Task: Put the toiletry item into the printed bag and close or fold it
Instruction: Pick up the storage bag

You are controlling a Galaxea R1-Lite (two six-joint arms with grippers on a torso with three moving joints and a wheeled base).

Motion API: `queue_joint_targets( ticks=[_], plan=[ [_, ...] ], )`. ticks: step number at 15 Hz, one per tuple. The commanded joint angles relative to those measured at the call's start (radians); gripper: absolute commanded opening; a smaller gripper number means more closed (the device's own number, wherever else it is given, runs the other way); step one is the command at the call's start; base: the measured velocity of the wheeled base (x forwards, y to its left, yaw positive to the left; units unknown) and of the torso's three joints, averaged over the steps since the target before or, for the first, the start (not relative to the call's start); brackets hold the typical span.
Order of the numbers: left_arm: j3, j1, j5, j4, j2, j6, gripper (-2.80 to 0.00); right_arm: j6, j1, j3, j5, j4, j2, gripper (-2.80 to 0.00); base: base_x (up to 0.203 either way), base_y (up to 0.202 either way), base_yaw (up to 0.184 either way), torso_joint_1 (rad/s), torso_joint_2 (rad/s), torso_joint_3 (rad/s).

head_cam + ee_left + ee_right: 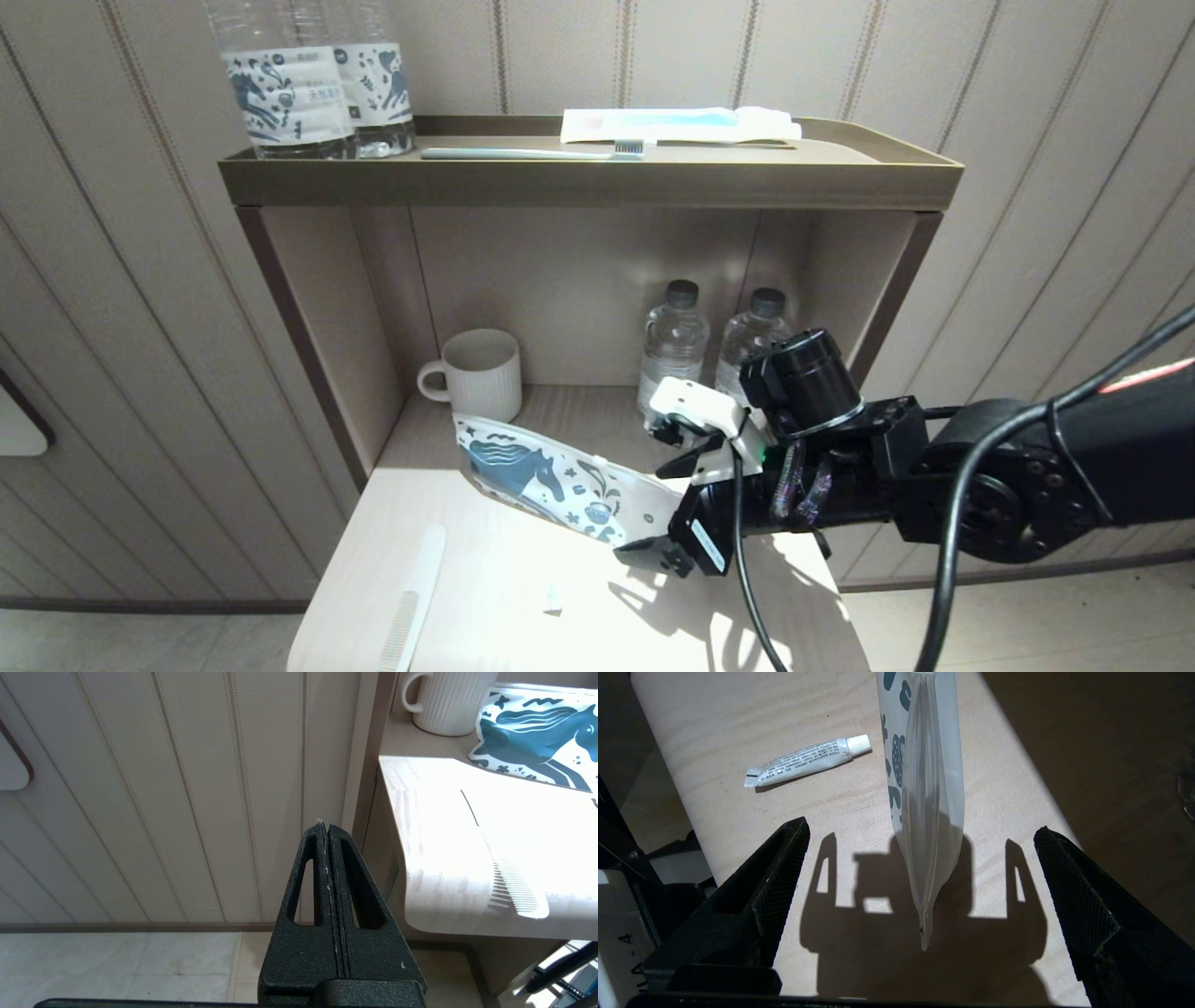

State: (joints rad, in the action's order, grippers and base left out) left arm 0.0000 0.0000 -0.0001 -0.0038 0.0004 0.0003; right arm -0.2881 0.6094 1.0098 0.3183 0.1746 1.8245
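1. One white comb lies at the near left edge of the table, with a small toothpaste tube a little to its right.
2. Parked off the table's left side, the left end effector has its fingers pressed together on nothing.
3. Reaching in from the right, the right end effector has its fingers spread wide on either side of the printed bag's near end, touching neither face of it.
4. Mid-table, the printed bag stands tilted on its edge, one side end toward the right end effector and its horse print facing the front.
5. Behind it, a ribbed white mug and two water bottles stand at the back.
6. Above, on the top shelf, are two labelled bottles, a toothbrush and a wrapped item.
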Motion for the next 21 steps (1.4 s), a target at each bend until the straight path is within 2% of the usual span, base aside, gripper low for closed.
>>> queue_joint_targets(
  ticks=[1, 3, 4, 15, 20, 21],
  plan=[
    [0.000, 0.000, 0.000, -0.001, 0.000, 0.000, -2.80, -0.002, -0.002, 0.000, 0.002, 0.016, 0.020, 0.00, 0.000, 0.000, 0.000, 0.000, 0.00, 0.000],
    [0.000, 0.000, 0.000, -0.001, 0.000, 0.001, -2.80, 0.000, -0.005, 0.003, 0.002, 0.028, 0.021, 0.00, 0.000, 0.000, 0.000, 0.000, 0.00, 0.000],
    [0.000, 0.000, 0.000, 0.000, 0.000, 0.000, -2.80, -0.002, -0.005, 0.003, 0.002, 0.028, 0.021, -2.80, 0.000, 0.000, 0.000, 0.000, 0.00, 0.000],
    [0.000, 0.000, 0.000, -0.001, 0.000, 0.000, -2.80, -0.008, 0.001, 0.007, 0.001, 0.031, 0.028, -2.80, 0.000, 0.000, 0.000, 0.000, 0.00, 0.000],
    [0.000, 0.001, 0.000, 0.000, 0.000, 0.001, -2.80, 0.001, -0.007, -0.006, -0.001, 0.020, -0.066, -2.80, 0.000, 0.000, 0.000, 0.000, 0.00, 0.000],
    [-0.005, 0.002, 0.001, 0.007, 0.005, 0.020, -2.80, 0.010, -0.007, -0.024, -0.004, 0.018, -0.093, -2.80, 0.000, 0.000, 0.000, 0.000, 0.00, 0.000]
  ],
)
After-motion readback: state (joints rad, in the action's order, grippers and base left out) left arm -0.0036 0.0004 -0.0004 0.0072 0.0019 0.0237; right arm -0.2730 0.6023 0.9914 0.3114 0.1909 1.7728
